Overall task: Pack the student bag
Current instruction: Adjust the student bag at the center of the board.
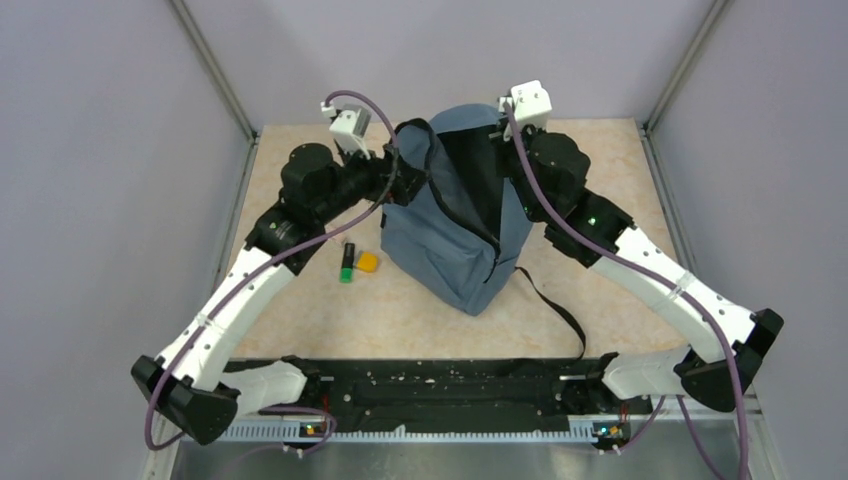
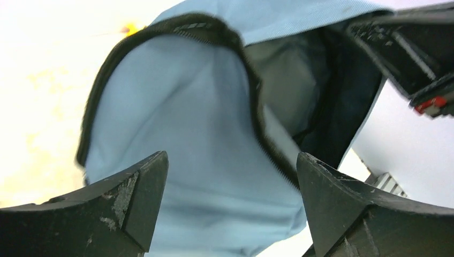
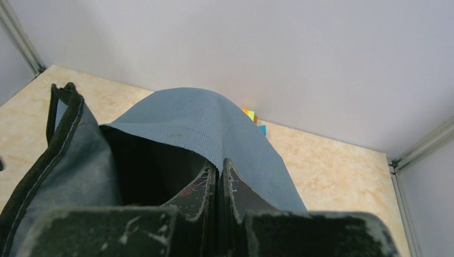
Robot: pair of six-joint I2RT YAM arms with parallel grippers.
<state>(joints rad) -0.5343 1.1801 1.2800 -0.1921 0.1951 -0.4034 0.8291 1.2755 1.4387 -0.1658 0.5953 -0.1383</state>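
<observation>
Hovering left gripper [image 2: 230, 160] with jaws wide apart, just beside backpack's [image 1: 450, 250] left zipper rim, gripping nothing. Sitting backpack upright mid-table [image 1: 400, 320], mouth gaping, between both arms. Pinching its right top fabric edge with right gripper [image 3: 219, 168], fingers pressed together.

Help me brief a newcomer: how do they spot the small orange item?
Find the grey-blue student bag mid-table. By its left side lie two small things. It is the squat orange piece, not the black stick with a green end.
</observation>
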